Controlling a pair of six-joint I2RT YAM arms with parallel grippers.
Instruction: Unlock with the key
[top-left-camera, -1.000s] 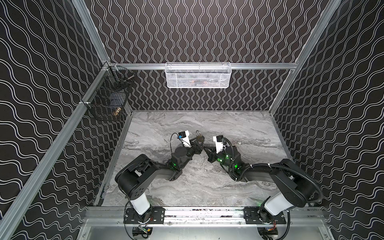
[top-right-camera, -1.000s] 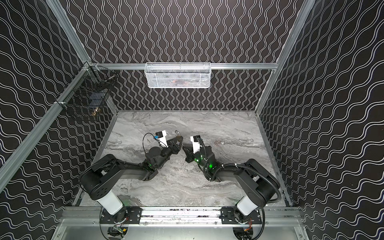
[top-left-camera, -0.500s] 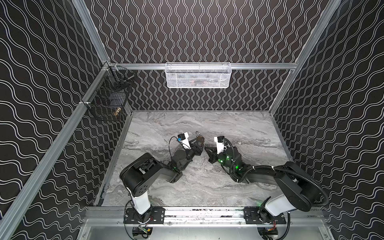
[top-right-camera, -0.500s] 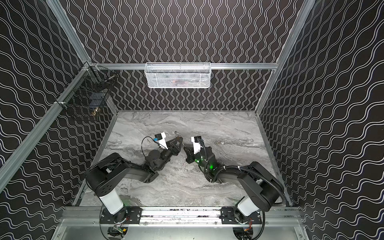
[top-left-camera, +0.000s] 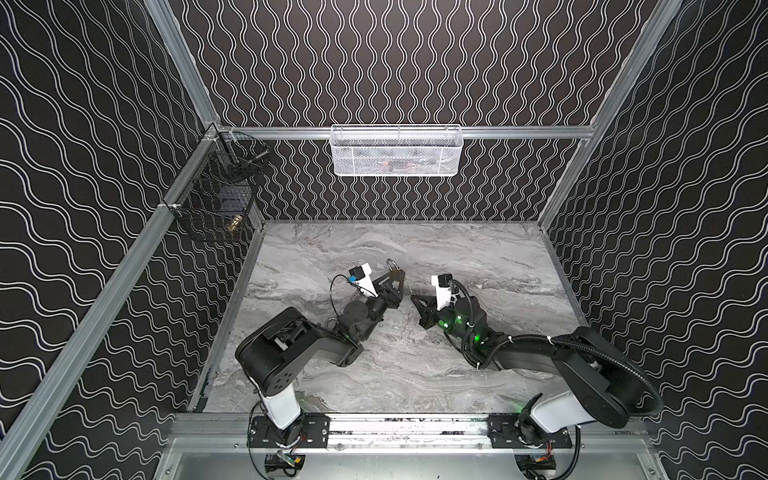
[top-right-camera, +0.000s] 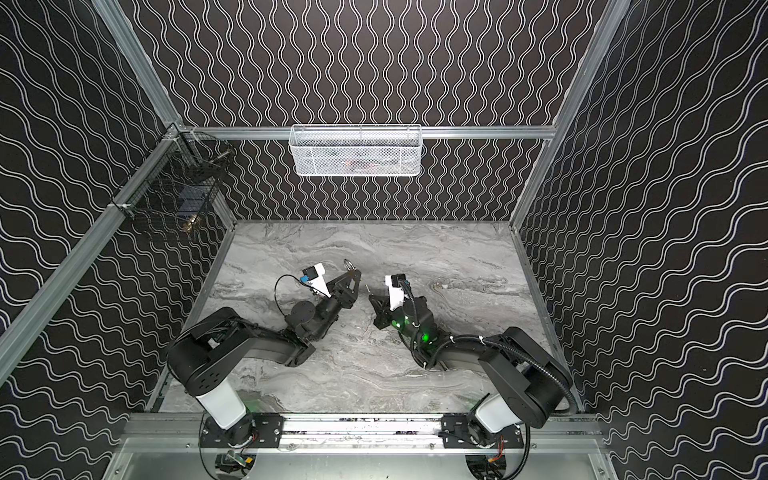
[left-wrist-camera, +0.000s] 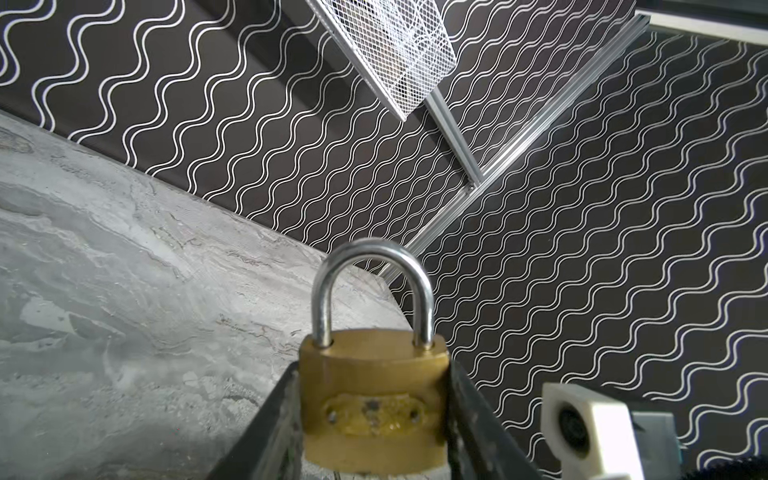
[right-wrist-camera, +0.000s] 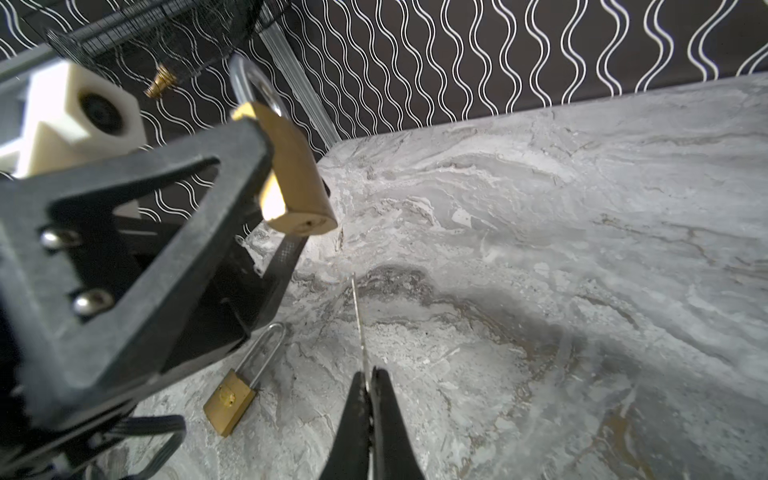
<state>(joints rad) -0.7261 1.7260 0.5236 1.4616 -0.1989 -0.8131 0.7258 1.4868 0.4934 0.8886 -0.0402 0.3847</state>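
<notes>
Left tool (top-left-camera: 397, 274) clamped on the body of a brass padlock (left-wrist-camera: 374, 411), held clear of the counter (top-left-camera: 478, 253); shackle seated in both holes; right tool (right-wrist-camera: 368, 374) pressed together on a thin key (right-wrist-camera: 358, 316), its tip pointing toward the keyhole end, near but apart; a second padlock (right-wrist-camera: 228, 401), long-shackled, lies flat on the counter beside the left tool.

A white mesh basket (top-left-camera: 395, 151) hangs at the back, a black wire basket (top-left-camera: 216, 203) at left.
</notes>
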